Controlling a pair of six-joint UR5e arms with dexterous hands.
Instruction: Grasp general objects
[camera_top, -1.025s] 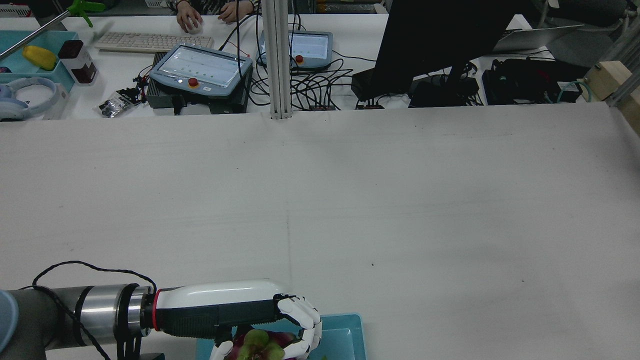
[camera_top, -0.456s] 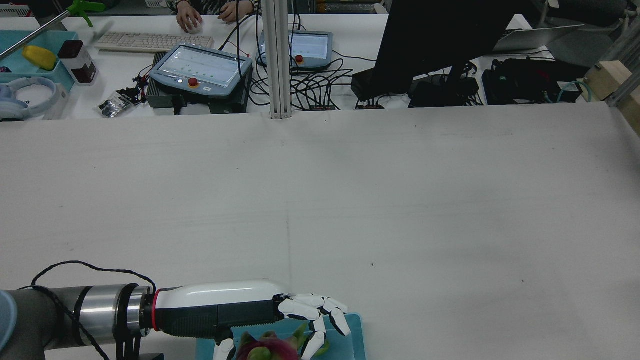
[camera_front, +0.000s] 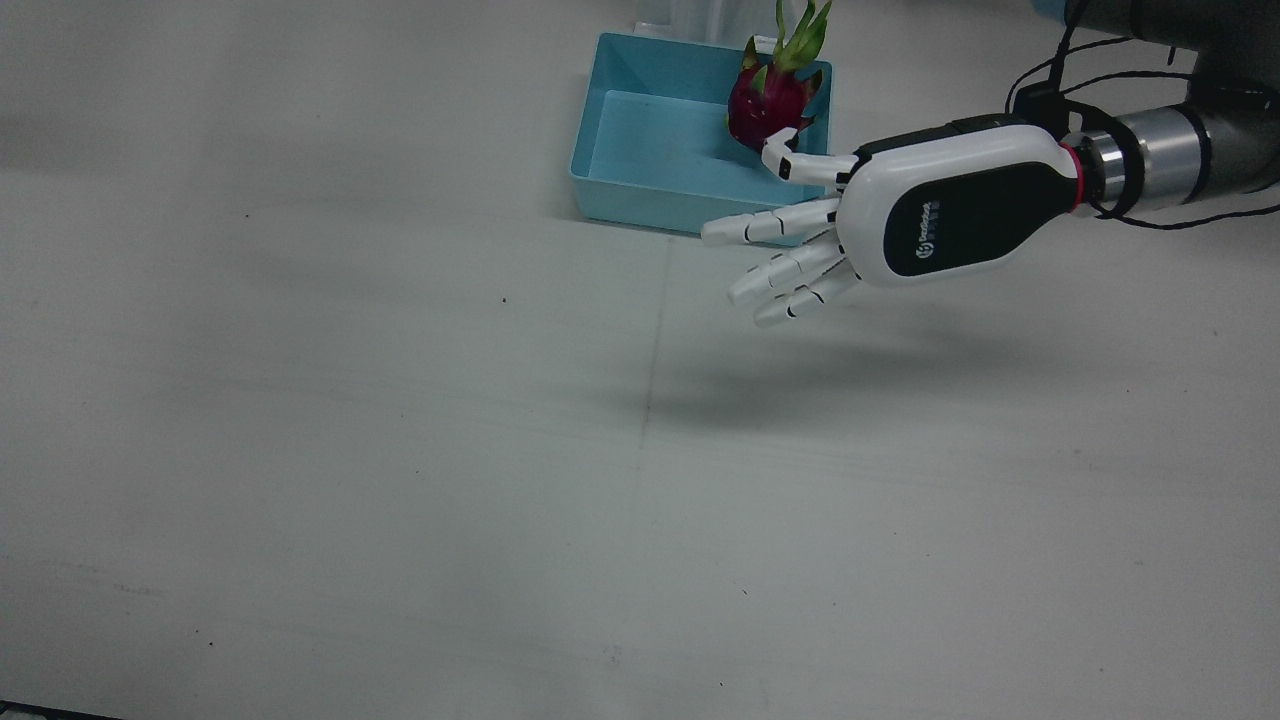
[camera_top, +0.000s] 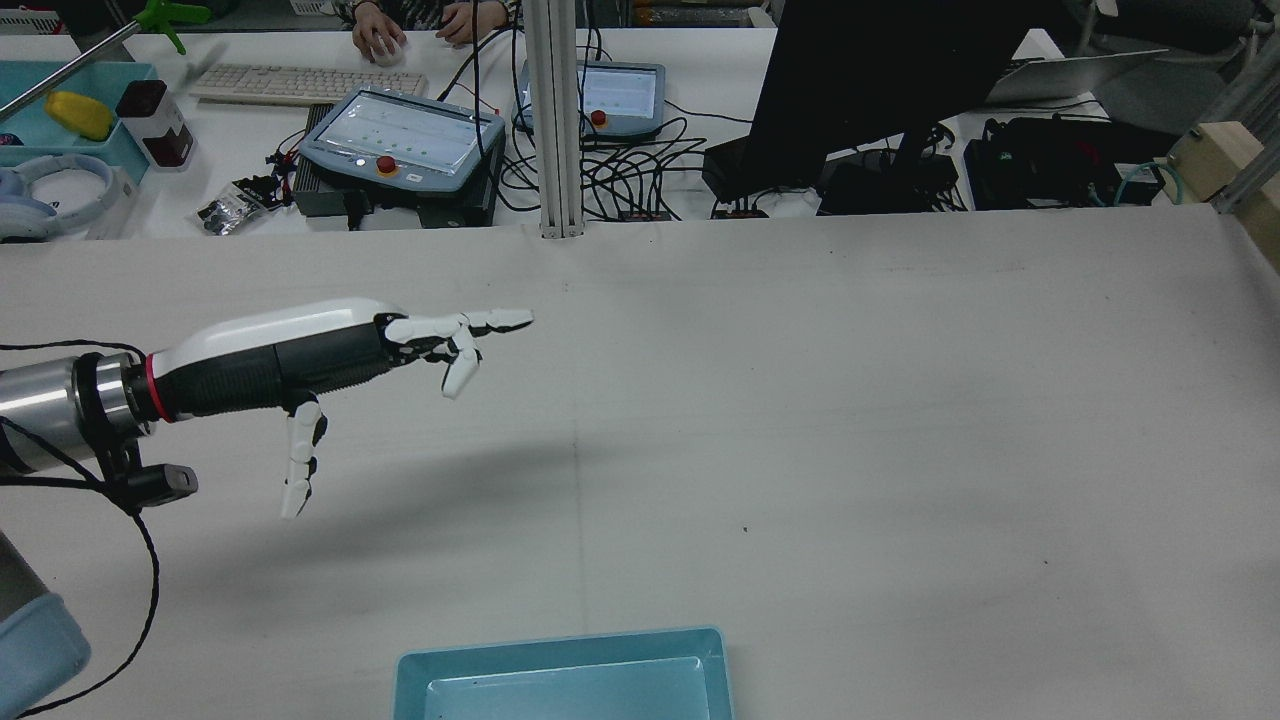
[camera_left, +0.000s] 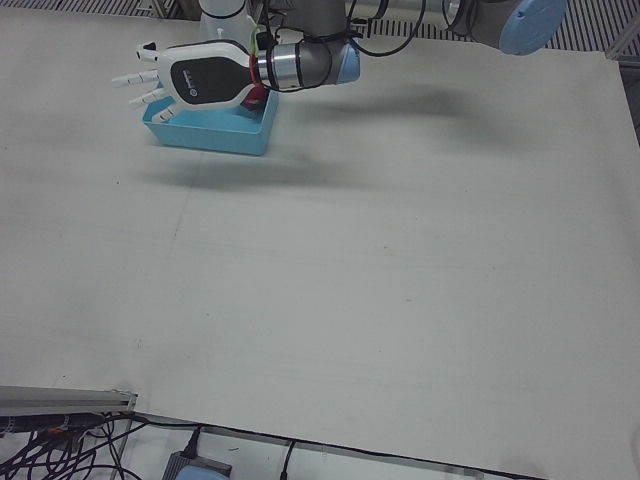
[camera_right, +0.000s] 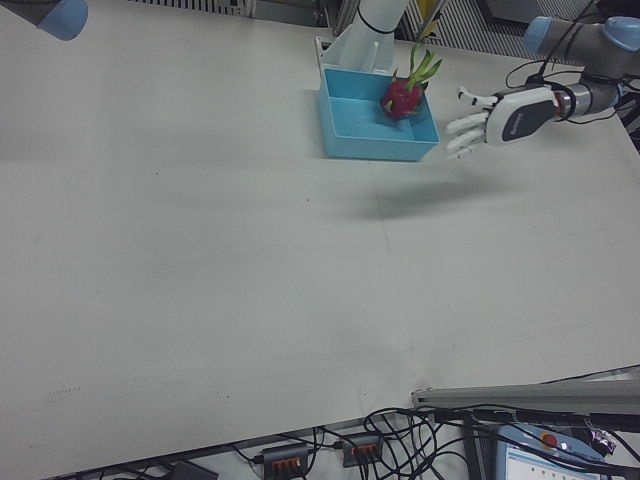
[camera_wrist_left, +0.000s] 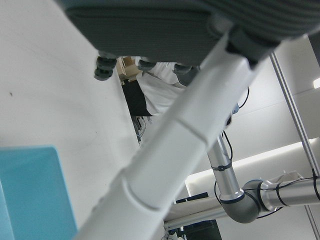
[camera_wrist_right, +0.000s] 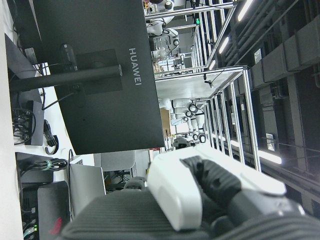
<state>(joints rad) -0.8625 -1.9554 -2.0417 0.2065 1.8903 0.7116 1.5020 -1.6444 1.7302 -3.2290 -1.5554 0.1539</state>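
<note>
Dragon fruit (camera_front: 768, 100) sits inside the blue tray (camera_front: 640, 190), against its wall on the robot's left. Left hand (camera_front: 880, 235) hovers just beside the tray, fingers (camera_front: 765, 225) spread wide and holding nothing — right hand's (camera_wrist_right: 200, 200) fingers are hidden, so I cannot tell.

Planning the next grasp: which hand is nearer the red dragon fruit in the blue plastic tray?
Left. Left hand hovers open beside the red dragon fruit; right hand appears in no table view.
</note>
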